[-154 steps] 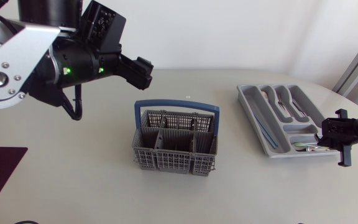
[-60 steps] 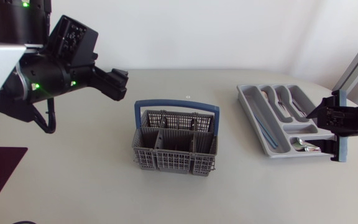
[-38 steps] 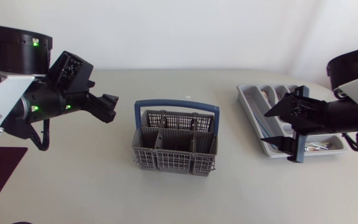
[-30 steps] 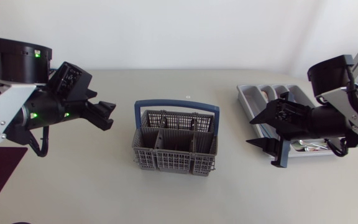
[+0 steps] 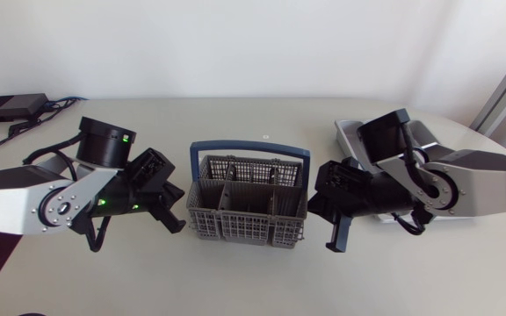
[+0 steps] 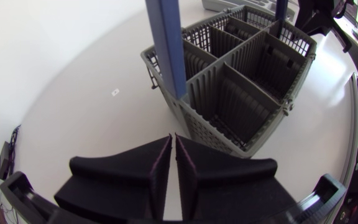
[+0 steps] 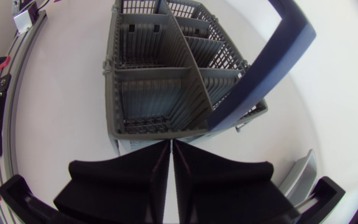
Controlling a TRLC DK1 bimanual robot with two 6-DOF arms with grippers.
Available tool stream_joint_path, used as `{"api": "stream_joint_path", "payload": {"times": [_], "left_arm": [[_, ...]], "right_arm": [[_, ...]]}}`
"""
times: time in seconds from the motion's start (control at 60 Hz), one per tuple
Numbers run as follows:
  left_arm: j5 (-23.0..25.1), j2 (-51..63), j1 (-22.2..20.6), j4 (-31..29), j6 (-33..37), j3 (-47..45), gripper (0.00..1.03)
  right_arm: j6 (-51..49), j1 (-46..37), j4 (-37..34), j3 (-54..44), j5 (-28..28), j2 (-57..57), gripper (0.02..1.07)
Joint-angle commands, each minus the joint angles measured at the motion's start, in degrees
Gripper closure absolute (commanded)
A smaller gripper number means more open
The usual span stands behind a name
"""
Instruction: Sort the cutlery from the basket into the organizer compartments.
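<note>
Collision is the risk, I think: the left gripper (image 6: 171, 138), fingers pressed together and empty, sits just beside the basket (image 5: 235, 226), and a careless move could push it. Its compartments that show hold no cutlery. The right gripper (image 7: 169, 144), also closed on nothing, flanks the other side. The organizer (image 5: 348, 128) behind is mostly hidden by the right arm (image 5: 464, 180).

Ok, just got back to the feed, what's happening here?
Nothing is being held. Both arms flank the basket: the left gripper at one side, the right gripper at the other, both shut and empty. The basket compartments in view look empty. The organizer lies behind the right arm, mostly hidden.
</note>
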Motion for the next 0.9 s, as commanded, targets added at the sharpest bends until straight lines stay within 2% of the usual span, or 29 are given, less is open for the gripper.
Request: {"api": "stream_joint_path", "payload": {"times": [0.0, 0.333, 0.45, 0.7, 0.883], "left_arm": [[2.34, 2.69, -0.21, 1.03, 1.41, 0.3, 1.0], [4.89, 7.26, 0.75, 3.32, 1.41, 3.02, 1.0], [5.15, 8.4, 0.75, 5.25, 1.32, 3.55, 1.0], [5.24, 11.21, 1.98, 5.78, 0.88, 7.94, 1.0], [5.24, 10.86, 1.81, 5.43, 0.79, 7.86, 1.0]], "right_arm": [[3.55, 1.27, 3.28, -0.08, 1.21, 2.74, 1.02], [6.98, 2.15, 10.14, 5.81, 4.38, 10.47, 1.02], [6.98, 1.54, 10.58, 7.92, 4.9, 12.32, 1.02], [7.51, 1.36, 11.1, 9.24, 5.17, 13.55, 1.02], [7.94, 0.39, 12.16, 10.2, 5.96, 14.43, 1.02]]}}
